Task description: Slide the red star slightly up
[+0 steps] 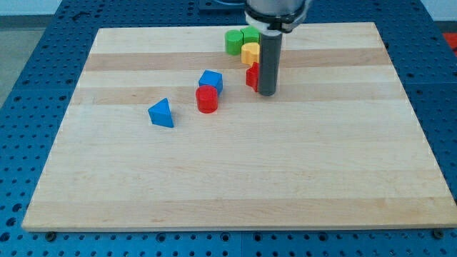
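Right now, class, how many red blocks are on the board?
2. A red cylinder sits below the blue cube; another red block, partly hidden, touches my tip on its left in the camera view. The rod may hide more.

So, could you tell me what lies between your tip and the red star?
Nothing: in the camera view my tip sits right against the red star, which peeks out on the rod's left, mostly hidden. Whether they actually touch cannot be told.
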